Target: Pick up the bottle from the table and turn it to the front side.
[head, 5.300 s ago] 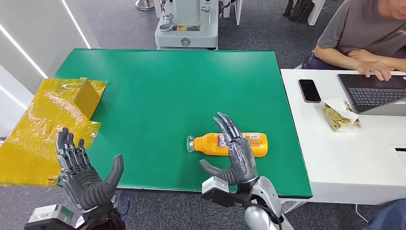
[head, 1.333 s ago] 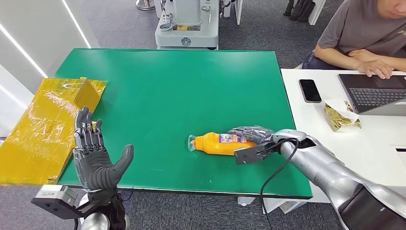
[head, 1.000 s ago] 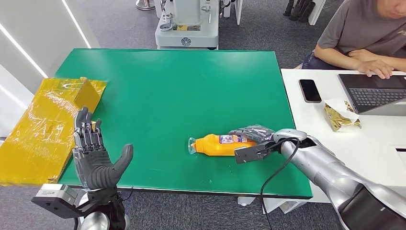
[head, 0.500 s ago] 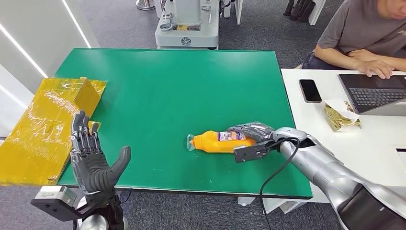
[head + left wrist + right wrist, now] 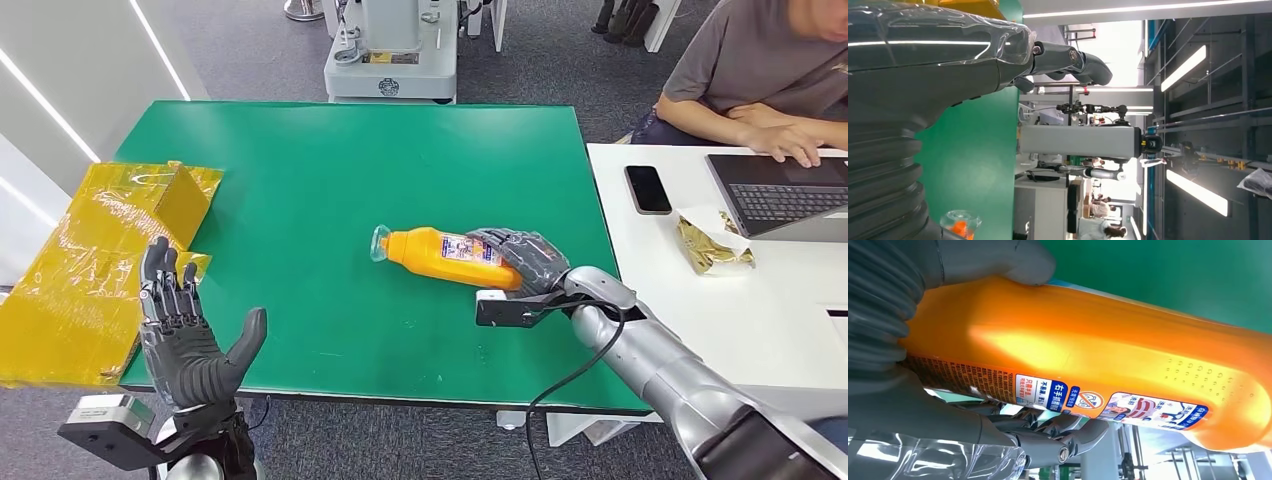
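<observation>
**A:** Orange plastic, smooth and glossy. The bottle (image 5: 442, 255) is in the right robot hand (image 5: 520, 262), held by its base end, with the clear cap end sticking out over the middle of the green bench (image 5: 300, 160). From the head view it looks lifted and tilted, though I can't say for certain that it is clear of the surface.

**B:** How firm is that hold?

**A:** The right wrist view shows the thumb (image 5: 993, 262) on one side of the body and the fingers (image 5: 1058, 437) wrapped round the other, across the printed back label (image 5: 1058, 395). So it is closed around the bottle, not just resting on it.

**B:** And the left robot hand (image 5: 185, 335)?

**A:** Raised near the bench's front left corner, fingers spread, holding nothing, well apart from the bottle.

**B:** What could go wrong from here?

**A:** My guess is slip. The grip sits at one end, so the long body hangs out as a lever, and the plastic is slick. Turning it could let the bottle roll inside the fingers or swing down and knock the bench.

**B:** Anything else?

**A:** The front face has to end up showing. If the fingers cover it, or the turn stops short, the small-print side stays up. A dropped bottle might also roll toward the yellow wrapped box (image 5: 95, 265) or off the edge.
</observation>
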You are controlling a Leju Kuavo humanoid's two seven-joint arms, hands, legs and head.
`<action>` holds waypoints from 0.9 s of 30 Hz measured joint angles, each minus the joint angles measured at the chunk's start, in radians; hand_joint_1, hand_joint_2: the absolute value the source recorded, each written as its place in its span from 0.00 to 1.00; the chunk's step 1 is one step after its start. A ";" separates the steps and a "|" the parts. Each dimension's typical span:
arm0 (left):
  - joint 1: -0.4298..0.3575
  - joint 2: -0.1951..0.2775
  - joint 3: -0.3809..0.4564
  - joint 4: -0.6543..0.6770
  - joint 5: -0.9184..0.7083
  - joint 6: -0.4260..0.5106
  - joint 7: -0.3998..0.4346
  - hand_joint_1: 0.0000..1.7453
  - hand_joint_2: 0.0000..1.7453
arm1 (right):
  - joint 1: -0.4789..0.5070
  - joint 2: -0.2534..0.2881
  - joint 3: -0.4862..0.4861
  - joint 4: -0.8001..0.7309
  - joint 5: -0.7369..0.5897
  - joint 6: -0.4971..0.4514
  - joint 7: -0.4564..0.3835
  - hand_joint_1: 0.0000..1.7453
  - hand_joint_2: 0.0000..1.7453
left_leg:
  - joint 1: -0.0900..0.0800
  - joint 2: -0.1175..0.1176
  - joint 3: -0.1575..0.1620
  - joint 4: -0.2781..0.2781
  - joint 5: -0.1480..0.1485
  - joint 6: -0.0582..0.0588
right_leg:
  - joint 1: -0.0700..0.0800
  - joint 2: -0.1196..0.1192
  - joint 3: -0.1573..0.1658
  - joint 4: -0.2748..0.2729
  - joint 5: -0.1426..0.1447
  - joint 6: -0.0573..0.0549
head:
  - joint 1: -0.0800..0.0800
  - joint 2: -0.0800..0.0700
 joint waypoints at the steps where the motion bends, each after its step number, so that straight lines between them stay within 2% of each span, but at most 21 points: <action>1: 0.000 0.000 0.000 0.000 0.000 0.000 0.000 0.00 1.00 | 0.003 0.001 -0.005 -0.004 0.000 0.000 0.000 1.00 1.00 | 0.000 0.000 0.000 0.000 0.000 0.000 | 0.000 0.000 0.000 0.000 0.000 0.000 | 0.000 0.000; 5: 0.001 0.000 0.000 -0.001 0.000 0.000 0.000 0.00 1.00 | 0.011 0.004 -0.020 -0.014 0.000 -0.010 0.001 1.00 1.00 | 0.000 0.000 0.000 0.000 0.000 0.000 | 0.000 0.000 0.000 0.000 0.000 0.000 | 0.000 0.000; 7: 0.002 0.000 0.000 -0.001 0.000 0.004 0.000 0.00 1.00 | 0.019 0.006 -0.033 -0.024 0.004 -0.045 0.003 1.00 1.00 | 0.000 0.000 0.000 0.000 0.000 0.000 | 0.000 0.000 0.000 0.000 0.000 0.000 | 0.000 0.000; 16: 0.007 0.000 0.000 0.000 0.004 0.033 -0.003 0.00 1.00 | 0.128 0.037 -0.207 -0.173 -0.004 -0.357 -0.072 1.00 1.00 | 0.000 0.000 0.000 0.000 0.000 0.000 | 0.000 0.000 0.000 0.000 0.000 0.000 | 0.000 0.000; 21: -0.010 0.000 -0.016 0.027 0.018 0.022 -0.004 0.00 1.00 | 0.225 0.073 -0.304 -0.307 0.022 -0.529 -0.122 1.00 1.00 | 0.000 -0.001 0.000 0.000 0.000 -0.001 | 0.000 -0.001 0.000 0.000 -0.001 0.000 | 0.000 0.000; 27: -0.040 0.000 -0.049 0.072 0.021 0.008 -0.003 0.00 1.00 | 0.338 0.124 -0.408 -0.440 0.082 -0.554 -0.175 1.00 1.00 | 0.000 -0.001 0.000 0.000 0.000 -0.001 | 0.000 -0.001 0.000 0.000 -0.001 0.000 | 0.000 0.000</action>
